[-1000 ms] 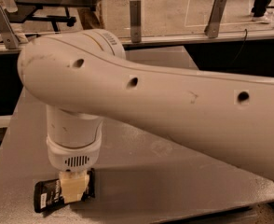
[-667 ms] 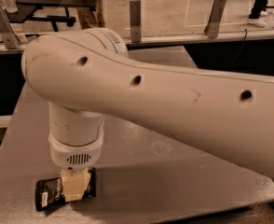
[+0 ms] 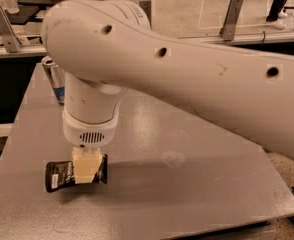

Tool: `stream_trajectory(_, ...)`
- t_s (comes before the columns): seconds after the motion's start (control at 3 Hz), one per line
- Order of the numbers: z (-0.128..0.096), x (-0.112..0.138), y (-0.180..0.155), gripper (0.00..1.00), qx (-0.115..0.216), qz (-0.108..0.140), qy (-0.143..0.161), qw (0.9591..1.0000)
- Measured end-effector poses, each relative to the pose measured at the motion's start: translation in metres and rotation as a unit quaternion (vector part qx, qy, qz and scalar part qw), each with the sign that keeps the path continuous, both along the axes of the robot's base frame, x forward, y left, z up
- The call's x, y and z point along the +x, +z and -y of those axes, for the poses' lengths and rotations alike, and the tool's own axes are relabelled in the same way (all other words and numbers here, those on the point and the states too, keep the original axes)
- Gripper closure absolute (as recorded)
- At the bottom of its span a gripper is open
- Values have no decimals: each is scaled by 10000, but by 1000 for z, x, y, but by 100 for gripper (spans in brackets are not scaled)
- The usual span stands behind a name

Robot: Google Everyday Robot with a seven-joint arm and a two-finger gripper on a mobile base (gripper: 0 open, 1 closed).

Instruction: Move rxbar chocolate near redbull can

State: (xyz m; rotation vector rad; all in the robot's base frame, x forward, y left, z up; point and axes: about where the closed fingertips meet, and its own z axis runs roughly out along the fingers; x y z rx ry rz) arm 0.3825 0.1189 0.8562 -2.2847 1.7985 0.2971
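Clamping the rxbar chocolate (image 3: 59, 175), print unreadable, the end effector (image 3: 88, 170) hangs apart from the redbull can (image 3: 53, 79).

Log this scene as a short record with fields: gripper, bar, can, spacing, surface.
gripper: cream two-finger gripper, over the table's near left, shut on the bar
bar: flat black rectangular rxbar chocolate wrapper with white text, clamped near its right end, its shadow on the table just below
can: slim silver and blue redbull can, upright at the far left, partly hidden behind the white robot arm
spacing: bar and can apart, bar nearer the front edge
surface: grey table top
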Motion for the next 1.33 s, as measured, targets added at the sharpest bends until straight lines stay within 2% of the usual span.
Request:
stream_trajectory(0.33,-3,34,15,100,147,101,-216,9996)
stream_trajectory(0.67,-16,80,28,100,377,133,-450,9982)
stream_trajectory(1.33,-42,154,32,100,580,181,-808,9949)
